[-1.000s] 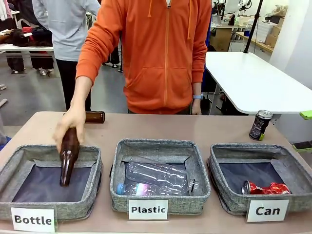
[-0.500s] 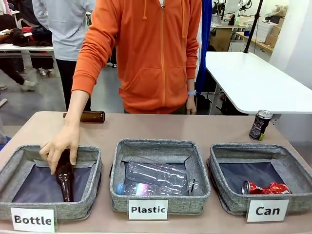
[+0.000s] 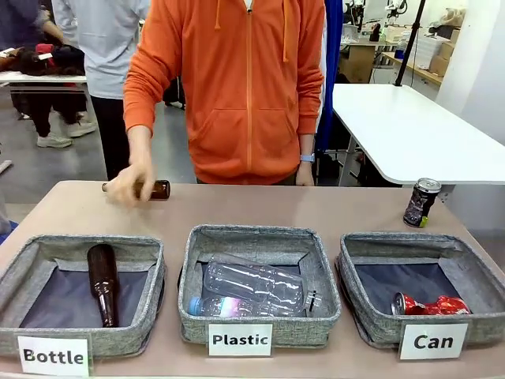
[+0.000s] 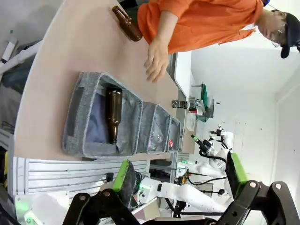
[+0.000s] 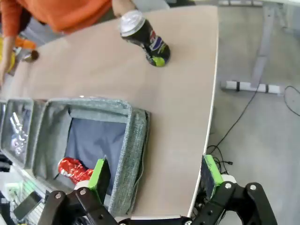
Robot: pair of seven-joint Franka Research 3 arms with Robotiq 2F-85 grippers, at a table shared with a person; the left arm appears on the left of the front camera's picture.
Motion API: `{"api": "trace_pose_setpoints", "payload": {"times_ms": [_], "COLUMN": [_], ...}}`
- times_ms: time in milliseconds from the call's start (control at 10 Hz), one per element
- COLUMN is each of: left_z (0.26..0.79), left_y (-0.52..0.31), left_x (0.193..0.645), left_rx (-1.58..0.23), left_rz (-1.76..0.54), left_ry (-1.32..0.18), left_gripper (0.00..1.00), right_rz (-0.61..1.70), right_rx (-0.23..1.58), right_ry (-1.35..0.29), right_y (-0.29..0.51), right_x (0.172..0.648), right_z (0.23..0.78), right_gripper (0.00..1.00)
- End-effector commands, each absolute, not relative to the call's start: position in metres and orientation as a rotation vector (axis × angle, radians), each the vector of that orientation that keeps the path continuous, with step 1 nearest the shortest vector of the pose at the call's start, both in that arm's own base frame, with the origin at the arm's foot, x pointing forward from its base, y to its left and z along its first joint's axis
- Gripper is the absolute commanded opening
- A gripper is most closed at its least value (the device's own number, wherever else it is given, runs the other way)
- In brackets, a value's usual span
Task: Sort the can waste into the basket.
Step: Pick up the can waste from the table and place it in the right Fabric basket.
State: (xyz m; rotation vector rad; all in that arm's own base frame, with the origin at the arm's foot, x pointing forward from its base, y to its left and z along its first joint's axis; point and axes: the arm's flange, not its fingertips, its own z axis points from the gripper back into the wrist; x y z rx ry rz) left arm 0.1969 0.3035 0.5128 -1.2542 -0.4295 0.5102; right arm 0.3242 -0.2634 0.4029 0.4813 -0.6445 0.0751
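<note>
Pincers: left gripper (image 4: 179,172) and right gripper (image 5: 155,172), jaws spread wide, nothing held; red can (image 3: 430,305) inside Can basket (image 3: 410,238), dark can (image 3: 421,202) standing beyond it.

Upright on the bare worktop (image 3: 316,209) at the far right: dark drink can (image 3: 421,202), open from above and on every side, standing apart from the far rim of the "Can" basket (image 3: 402,240) just in front of it. Inside that basket, open lining across the far and left part, with a crushed red can (image 3: 430,305) lying against the front wall. Well away at the far left, person's hand (image 3: 130,183) near a brown bottle (image 3: 160,189).
</note>
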Motion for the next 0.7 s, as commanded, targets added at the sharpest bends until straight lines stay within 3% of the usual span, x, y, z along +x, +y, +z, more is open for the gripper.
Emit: {"api": "trace_pose_setpoints", "payload": {"times_ms": [0, 100, 300, 600], "left_z": [0.520, 0.516, 0.502, 0.485], "left_y": [0.271, 0.229, 0.173, 0.096], "left_x": [0.209, 0.221, 0.240, 0.258], "left_rx": [-1.323, -1.394, -1.402, -1.420], "left_rz": [0.461, 0.373, 0.279, 0.189], "left_ry": [-0.452, -0.391, -0.268, -0.180], "left_gripper": [1.00, 1.00, 1.00, 1.00], "right_rz": [0.143, 0.075, 0.267, 0.606], "right_rx": [0.493, 0.481, 0.549, 0.632], "right_ry": [-0.669, -0.644, -0.647, -0.774], "right_y": [-0.269, -0.263, -0.255, -0.241], "right_x": [0.320, 0.324, 0.323, 0.368], "right_z": [0.417, 0.403, 0.402, 0.377], "right_gripper": [1.00, 1.00, 1.00, 1.00]}}
